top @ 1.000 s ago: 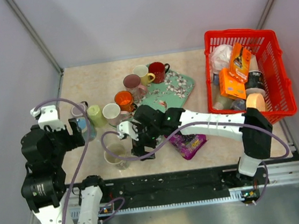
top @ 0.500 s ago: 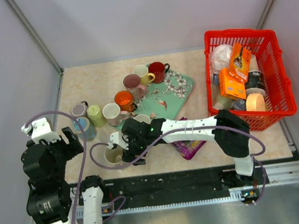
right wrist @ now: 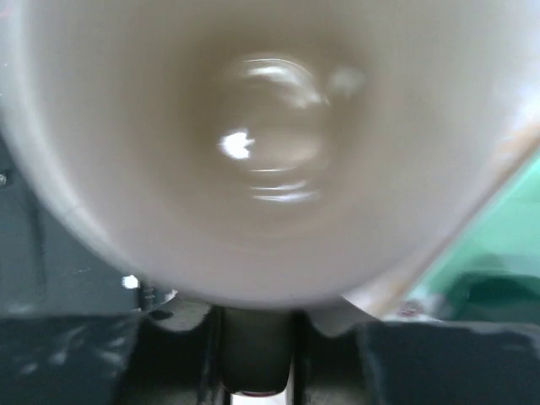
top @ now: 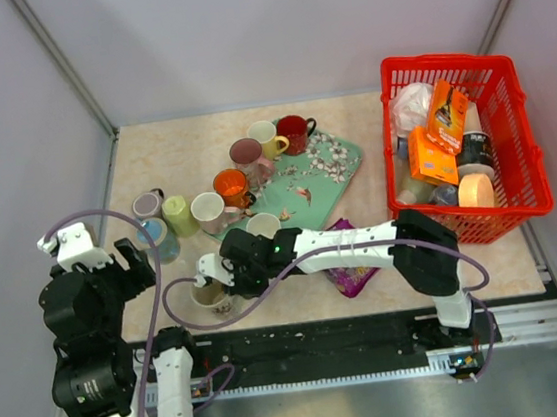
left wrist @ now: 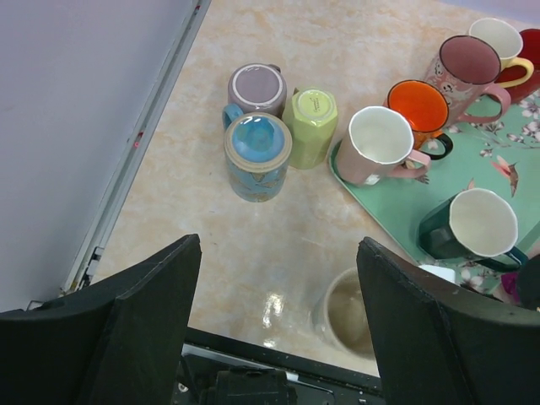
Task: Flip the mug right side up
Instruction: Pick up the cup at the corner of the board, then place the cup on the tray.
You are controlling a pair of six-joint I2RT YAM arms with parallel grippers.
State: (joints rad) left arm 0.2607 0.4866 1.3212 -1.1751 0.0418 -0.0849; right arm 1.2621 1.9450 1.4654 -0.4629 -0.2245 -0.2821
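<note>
A beige mug [top: 211, 295] stands mouth up near the table's front edge, also seen in the left wrist view [left wrist: 348, 310]. My right gripper [top: 227, 273] is down at its rim and shut on the handle. In the right wrist view the mug's inside [right wrist: 270, 126] fills the frame, with both dark fingers outside it. Three mugs stand upside down at the left: purple [left wrist: 257, 86], blue [left wrist: 257, 148] and yellow-green [left wrist: 312, 118]. My left gripper [left wrist: 278, 245] hangs open and empty above the front left of the table.
A floral green tray [top: 329, 162] carries several upright mugs, among them a dark green one [left wrist: 477, 228] next to my right arm. A purple packet [top: 347, 276] lies beneath that arm. A red basket [top: 457, 138] of packets stands at the right.
My right gripper moved left and down to the beige mug and closed on its handle. The left arm drew back slightly towards the front left, still open.
</note>
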